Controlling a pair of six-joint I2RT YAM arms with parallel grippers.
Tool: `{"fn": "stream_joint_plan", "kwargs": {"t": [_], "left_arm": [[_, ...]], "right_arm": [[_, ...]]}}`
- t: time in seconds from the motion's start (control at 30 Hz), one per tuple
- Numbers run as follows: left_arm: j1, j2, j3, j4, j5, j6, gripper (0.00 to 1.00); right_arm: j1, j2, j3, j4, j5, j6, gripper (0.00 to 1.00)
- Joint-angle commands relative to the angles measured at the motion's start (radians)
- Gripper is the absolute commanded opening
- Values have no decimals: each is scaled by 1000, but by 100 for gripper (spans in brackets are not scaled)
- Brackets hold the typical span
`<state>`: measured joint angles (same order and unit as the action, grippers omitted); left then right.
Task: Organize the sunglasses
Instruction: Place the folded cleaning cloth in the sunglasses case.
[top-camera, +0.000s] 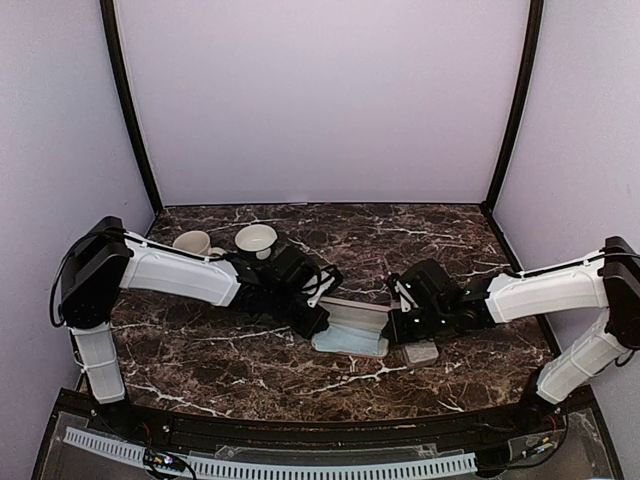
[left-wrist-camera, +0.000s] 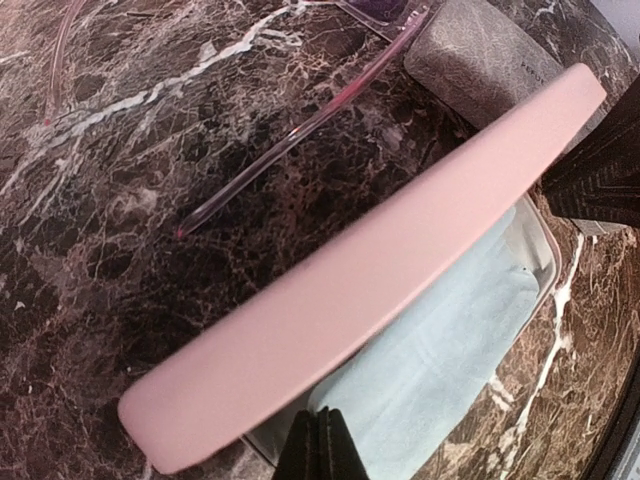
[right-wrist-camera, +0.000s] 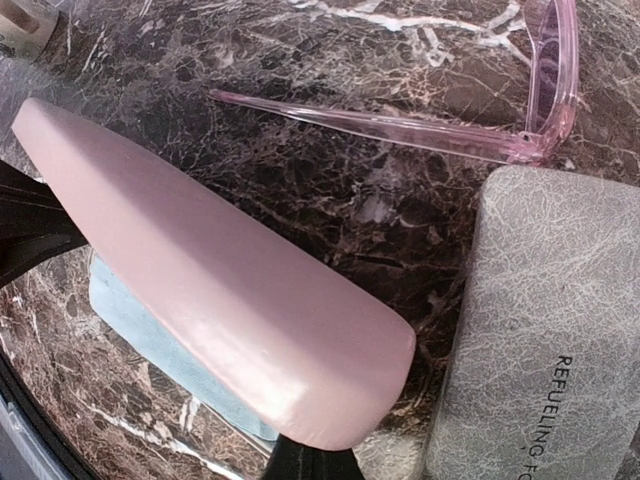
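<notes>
**Both grippers shut at the open pink case; pink sunglasses still outside it**

- Pink case (top-camera: 350, 330): sits mid-surface between the two arms. Its lid is raised at a slant, and a light-blue cloth (left-wrist-camera: 440, 350) lies in the tray under it.
- Left gripper (left-wrist-camera: 320, 450): fingers pressed flat together, no gap. It is at the left end of the case, low by the tray rim. I can't tell whether it pinches the rim or only touches it.
- Right gripper (right-wrist-camera: 310, 468): shut. Only the finger tips show, tucked under the right end of the lid. I can't tell whether anything is caught between them.
- Sunglasses (right-wrist-camera: 548, 75): the one pair in view has a translucent pink frame and tinted lenses. It lies on the surface (top-camera: 220, 360) behind the lid, on the side away from the cloth and not inside the case. One temple is unfolded and runs roughly alongside the lid, apart from it. The hinge corner is just beside the grey case; contact is unclear.
- Grey case (right-wrist-camera: 540, 330): closed, with a textured shell and partly readable print. It lies flat just beside the right end of the pink case.
- Cup (top-camera: 192, 242) and white bowl (top-camera: 256, 238): well apart from the pink case, toward the back left and behind the left arm.
</notes>
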<state>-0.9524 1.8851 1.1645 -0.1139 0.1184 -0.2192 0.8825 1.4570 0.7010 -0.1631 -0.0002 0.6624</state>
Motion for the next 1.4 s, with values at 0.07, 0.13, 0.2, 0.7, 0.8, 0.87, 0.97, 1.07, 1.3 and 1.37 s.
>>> {"fn": "stream_joint_plan", "kwargs": {"t": [0.07,0.13,0.2,0.7,0.8,0.87,0.97,1.07,1.3,1.37], "left_arm": [[10,17,32,-18,0,20,0],[9,22,35,-22,1,23,0],[10,23,34,-21,1,23,0],[10,44,41,-2,24,24,0],[10,45,43,7,20,27,0],[10,48,44,8,16,30,0],[10,53,44,17,12,36,0],[10,60,55,15,0,44,0],[10,56,62,4,-31,52,4],[10,52,60,-2,-40,55,5]], "right_arm": [[-10,13,28,-11,21,-16,0],[-9,17,30,-14,20,-20,0],[-10,19,31,-14,20,-21,0],[-10,-3,27,-12,0,-30,0],[-10,-2,26,-4,-8,-35,0],[-10,-2,28,-1,-13,-35,0],[-10,-3,33,-3,-15,-38,0],[-10,-1,34,-4,-18,-38,0],[-10,-2,37,-7,-18,-41,0],[-10,-1,36,-6,-19,-41,0]]}}
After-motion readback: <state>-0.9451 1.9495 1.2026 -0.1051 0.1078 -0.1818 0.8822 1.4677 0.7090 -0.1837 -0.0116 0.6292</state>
